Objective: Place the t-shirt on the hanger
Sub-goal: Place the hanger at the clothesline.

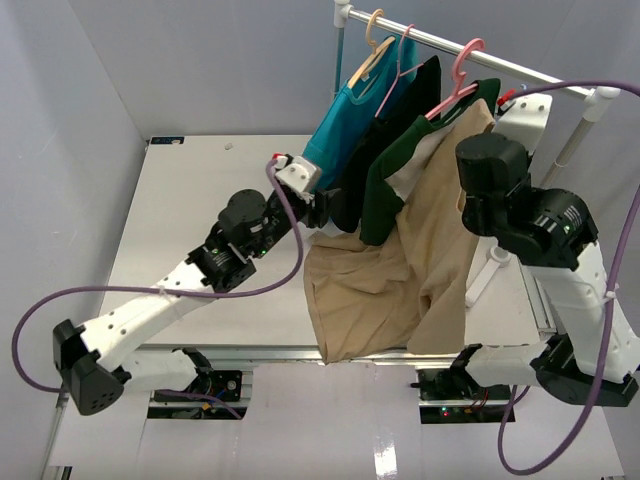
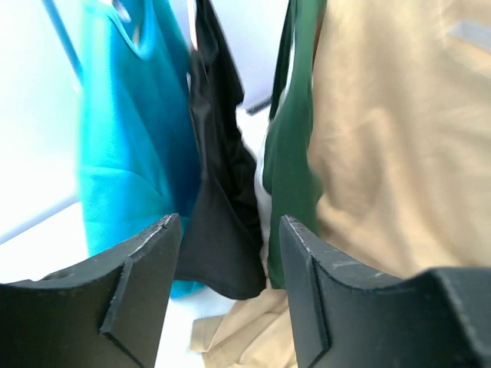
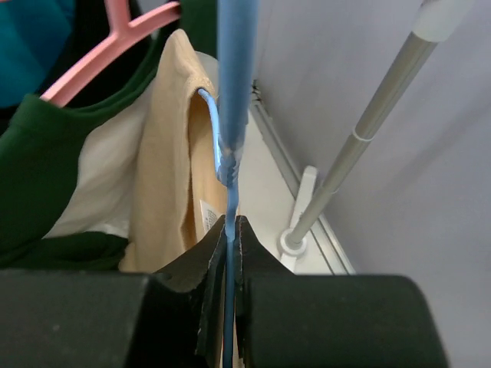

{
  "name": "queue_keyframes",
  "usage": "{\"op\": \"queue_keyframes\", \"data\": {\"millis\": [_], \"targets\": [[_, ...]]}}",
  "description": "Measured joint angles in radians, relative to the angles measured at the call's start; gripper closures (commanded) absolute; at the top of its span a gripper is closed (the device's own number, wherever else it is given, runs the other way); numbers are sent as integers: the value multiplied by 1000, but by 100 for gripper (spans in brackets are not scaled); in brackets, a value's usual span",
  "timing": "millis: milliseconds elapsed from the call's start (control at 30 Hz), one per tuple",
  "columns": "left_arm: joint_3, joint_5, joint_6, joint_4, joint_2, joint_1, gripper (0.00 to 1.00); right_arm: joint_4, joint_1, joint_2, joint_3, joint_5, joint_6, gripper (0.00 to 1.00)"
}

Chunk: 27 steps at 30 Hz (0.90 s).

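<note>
The tan t-shirt [image 1: 420,270] hangs from my right gripper near the right end of the rail and spills over the table's front edge. In the right wrist view its collar [image 3: 169,153] sits around the thin light-blue hanger [image 3: 232,92]. My right gripper [image 3: 232,222] is shut on the hanger's wire, just below its twisted neck. My left gripper [image 1: 325,210] is at the lower hems of the hanging garments, left of the t-shirt [image 2: 399,138]. Its jaws stand open [image 2: 229,222] with nothing between them; a black hem hangs just beyond.
A teal shirt [image 1: 345,125], a black garment [image 1: 400,110] and a dark green shirt [image 1: 400,165] hang on the rail [image 1: 500,60] from a wooden hanger [image 1: 372,45] and pink hangers [image 1: 462,75]. The rack's post [image 3: 360,130] stands close on the right.
</note>
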Motion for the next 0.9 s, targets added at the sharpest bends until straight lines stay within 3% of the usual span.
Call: {"op": "queue_keyframes", "data": {"millis": [200, 333, 600, 900], "targets": [[12, 49, -55, -116, -126, 0, 29, 52, -285, 62, 1, -141, -92, 92], [15, 56, -67, -208, -154, 0, 25, 65, -399, 83, 1, -208, -127, 92], [13, 45, -68, -261, -191, -1, 24, 115, -491, 112, 27, -286, -184, 92], [13, 67, -65, -284, -180, -1, 23, 326, -496, 114, -68, -331, -246, 92]]}}
